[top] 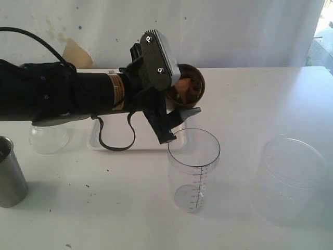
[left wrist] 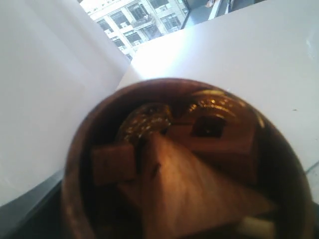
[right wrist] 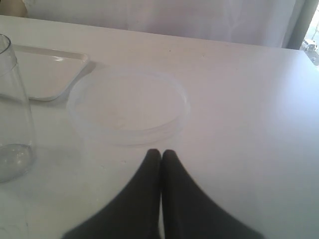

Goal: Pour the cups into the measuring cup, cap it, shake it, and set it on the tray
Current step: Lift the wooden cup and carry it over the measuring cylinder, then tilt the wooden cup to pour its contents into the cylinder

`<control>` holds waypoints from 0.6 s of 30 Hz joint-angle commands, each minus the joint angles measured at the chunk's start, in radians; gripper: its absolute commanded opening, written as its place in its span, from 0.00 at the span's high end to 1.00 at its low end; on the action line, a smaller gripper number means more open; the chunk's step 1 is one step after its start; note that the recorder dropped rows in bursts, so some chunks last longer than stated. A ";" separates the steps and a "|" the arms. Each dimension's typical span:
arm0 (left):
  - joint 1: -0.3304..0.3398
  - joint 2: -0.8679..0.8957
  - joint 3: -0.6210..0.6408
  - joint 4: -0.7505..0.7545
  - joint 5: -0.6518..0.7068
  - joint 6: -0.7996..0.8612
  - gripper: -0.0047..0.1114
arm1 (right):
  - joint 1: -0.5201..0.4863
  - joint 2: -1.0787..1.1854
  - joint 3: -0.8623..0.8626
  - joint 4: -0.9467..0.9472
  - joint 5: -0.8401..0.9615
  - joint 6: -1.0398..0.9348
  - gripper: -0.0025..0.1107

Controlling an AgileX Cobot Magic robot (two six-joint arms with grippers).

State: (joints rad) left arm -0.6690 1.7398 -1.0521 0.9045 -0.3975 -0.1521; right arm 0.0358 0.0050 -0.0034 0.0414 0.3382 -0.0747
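The measuring cup [top: 193, 169] stands upright on the white counter [top: 104, 219] just right of the middle of the exterior frame, its mouth uncovered and its black scale facing the camera. It looks empty. Directly above its far-left rim, in the upper centre of the frame, the left gripper [top: 179, 99] is clamped on the wooden cup [top: 190, 84], which is tipped onto its side with its mouth turned toward the camera and over the measuring cup. The left wrist view looks straight into the wooden cup [left wrist: 84, 164], where brown blocky pieces [left wrist: 194, 184] lie against the inner wall.

The tray [top: 143, 140] lies flat behind and to the left of the measuring cup, partly hidden by the arm. The cap [top: 49, 138] sits on the counter at the left, beside the tray's left end. The steel tumbler [top: 10, 174] stands upright at the far left edge.

A wide clear container [top: 291, 177] sits at the lower right, well apart from the measuring cup. In the right wrist view the right gripper [right wrist: 161, 154] has its fingers pressed together, holding nothing, just short of that container [right wrist: 128, 107], with the tray [right wrist: 45, 74] and measuring cup [right wrist: 12, 124] beyond.
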 commanded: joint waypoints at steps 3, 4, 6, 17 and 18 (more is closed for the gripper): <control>-0.002 -0.004 -0.009 0.046 -0.014 0.116 0.96 | 0.004 -0.005 0.003 -0.005 -0.001 0.000 0.98; -0.002 -0.004 -0.009 0.046 -0.014 0.174 0.96 | 0.004 -0.005 0.003 -0.005 -0.001 0.000 0.98; -0.002 -0.004 -0.009 0.046 -0.014 0.271 0.96 | 0.004 -0.005 0.003 -0.005 -0.001 0.000 0.98; -0.002 -0.004 -0.009 0.044 -0.024 0.400 0.96 | 0.004 -0.005 0.003 -0.005 -0.001 0.000 0.98; -0.002 -0.004 -0.009 0.039 -0.036 0.400 0.96 | 0.004 -0.005 0.003 -0.005 -0.001 0.000 0.98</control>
State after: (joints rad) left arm -0.6690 1.7398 -1.0521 0.9547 -0.3975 0.2306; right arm 0.0358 0.0050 -0.0034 0.0414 0.3382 -0.0747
